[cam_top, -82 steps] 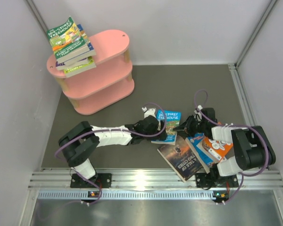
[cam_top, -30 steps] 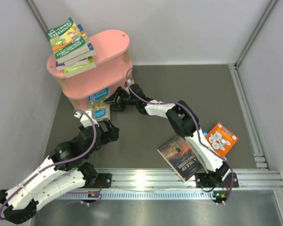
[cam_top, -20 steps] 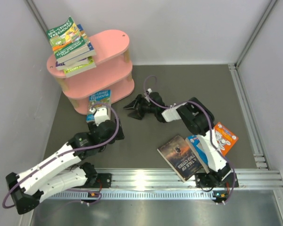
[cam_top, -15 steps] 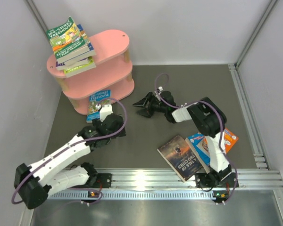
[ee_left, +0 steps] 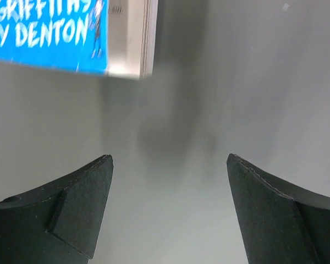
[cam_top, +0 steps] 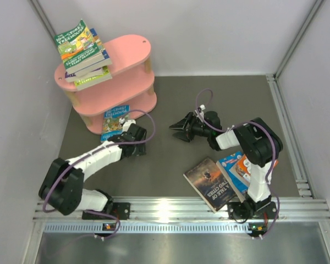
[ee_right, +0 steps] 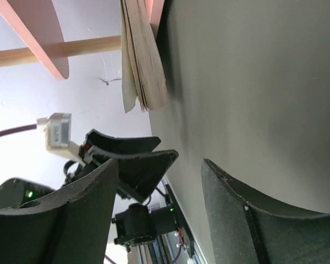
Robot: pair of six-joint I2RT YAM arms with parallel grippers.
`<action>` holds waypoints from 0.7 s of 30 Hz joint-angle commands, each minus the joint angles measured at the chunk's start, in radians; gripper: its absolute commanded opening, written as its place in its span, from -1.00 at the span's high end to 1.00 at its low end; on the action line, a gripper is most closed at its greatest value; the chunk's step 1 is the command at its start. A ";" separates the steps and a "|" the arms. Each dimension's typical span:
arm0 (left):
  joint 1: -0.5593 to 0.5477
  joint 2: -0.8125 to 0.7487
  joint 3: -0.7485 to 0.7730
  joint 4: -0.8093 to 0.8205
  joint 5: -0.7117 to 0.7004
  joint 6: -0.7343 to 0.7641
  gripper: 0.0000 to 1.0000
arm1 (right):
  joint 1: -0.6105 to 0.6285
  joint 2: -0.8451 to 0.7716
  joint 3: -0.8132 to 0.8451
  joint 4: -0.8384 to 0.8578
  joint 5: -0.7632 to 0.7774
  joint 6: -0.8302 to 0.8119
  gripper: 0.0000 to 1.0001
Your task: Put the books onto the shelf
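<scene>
Partly on shelf's bottom board, blue book [cam_top: 115, 122]: thick paperback, grab spine edge. Left hand [ee_left: 168, 165], right hand [cam_top: 177, 132] open, empty.

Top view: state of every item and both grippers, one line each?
Shelf: upright.
Book stack: piled on the shelf's top board.
Blue book: partly on the shelf's bottom board, sticking out at the front.
Dark book: closed, flat on the table.
Book pair: overlapping on the table.
Left gripper: open, empty.
Right gripper: open, empty.
</scene>
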 commanded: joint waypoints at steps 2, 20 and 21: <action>0.036 0.081 0.068 0.102 -0.030 0.058 -0.78 | -0.044 0.005 -0.035 0.162 -0.049 0.018 -0.20; 0.143 0.320 0.315 0.211 0.001 0.098 -0.72 | -0.091 0.054 -0.063 0.237 -0.089 0.029 -0.13; 0.145 0.330 0.328 0.207 -0.005 0.093 -0.71 | -0.096 0.052 -0.064 0.237 -0.090 0.029 -0.13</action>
